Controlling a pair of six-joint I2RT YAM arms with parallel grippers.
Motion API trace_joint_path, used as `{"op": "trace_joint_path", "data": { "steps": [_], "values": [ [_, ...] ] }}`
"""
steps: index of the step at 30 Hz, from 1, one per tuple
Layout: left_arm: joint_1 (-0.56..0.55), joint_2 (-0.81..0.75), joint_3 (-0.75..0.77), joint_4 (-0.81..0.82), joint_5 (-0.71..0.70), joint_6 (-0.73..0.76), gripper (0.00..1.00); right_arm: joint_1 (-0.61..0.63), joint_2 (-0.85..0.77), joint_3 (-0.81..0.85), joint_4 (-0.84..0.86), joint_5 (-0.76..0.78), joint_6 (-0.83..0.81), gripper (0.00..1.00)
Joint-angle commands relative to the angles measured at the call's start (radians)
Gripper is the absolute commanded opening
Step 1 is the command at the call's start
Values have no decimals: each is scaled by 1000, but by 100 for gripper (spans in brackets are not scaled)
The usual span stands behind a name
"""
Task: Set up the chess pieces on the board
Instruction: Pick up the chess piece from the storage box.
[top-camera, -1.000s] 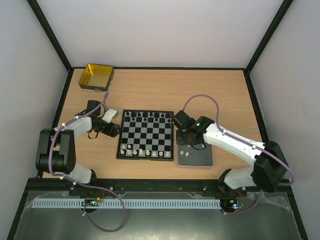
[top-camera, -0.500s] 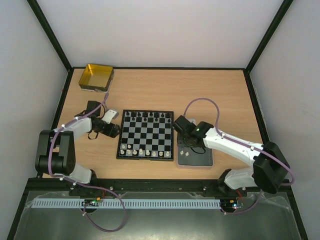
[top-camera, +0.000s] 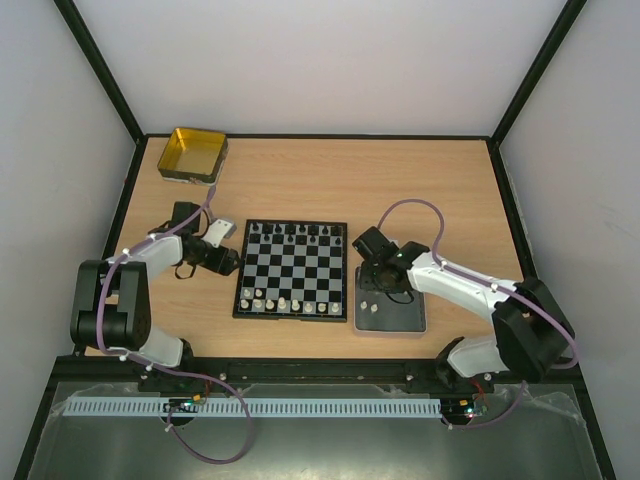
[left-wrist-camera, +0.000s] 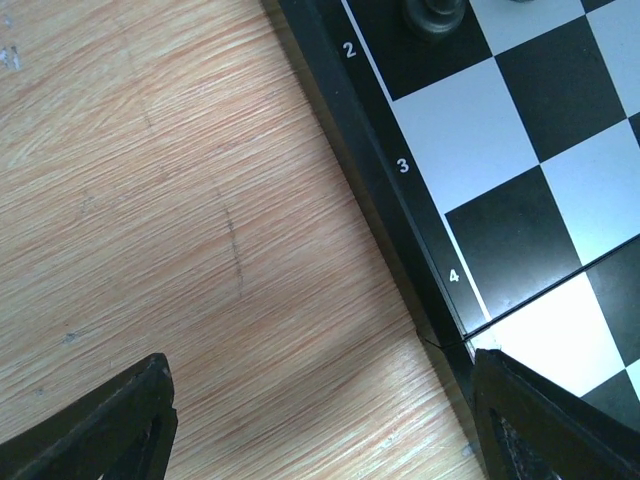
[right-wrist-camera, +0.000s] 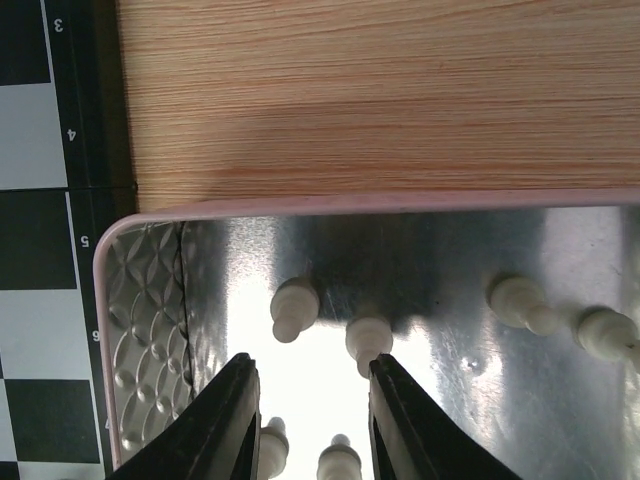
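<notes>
Board: small black-and-white chequered chessboard (top-camera: 293, 268), mid-table. Far rank holds black chess pieces (top-camera: 291, 231), near rank cream pieces (top-camera: 285, 303); both look incomplete. More cream figures (right-wrist-camera: 296, 306) stand in grey metal tray (right-wrist-camera: 350, 203), pink-rimmed, right of board. Over it right gripper (right-wrist-camera: 312, 365), jaws part-spread, pinching nothing. Beside board's left edge left gripper (left-wrist-camera: 315, 370), spread wide, empty. Judged: much left.

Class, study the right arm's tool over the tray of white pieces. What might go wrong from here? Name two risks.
1. The white pieces stand close together in the tray; the right tool, jaws apart over them, may pinch two at once or knock one aside.
2. They stand upright, but a piece gripped askew might topple when set on the board.
</notes>
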Motion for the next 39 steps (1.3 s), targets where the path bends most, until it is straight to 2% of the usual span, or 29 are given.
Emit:
{"op": "trace_joint_path", "data": {
  "steps": [1, 23, 27, 39],
  "values": [
    [7, 3, -3, -19, 11, 14, 80, -9, 28, 16, 37, -10, -24, 29],
    [10, 2, -4, -23, 20, 19, 80, -19, 123, 19, 72, -21, -49, 17],
    [10, 9, -2, -25, 21, 20, 80, -26, 128, 25, 67, -15, -52, 12],
    [10, 19, 3, -34, 33, 25, 80, -35, 148, 58, 44, 7, -68, 13]
  ]
}}
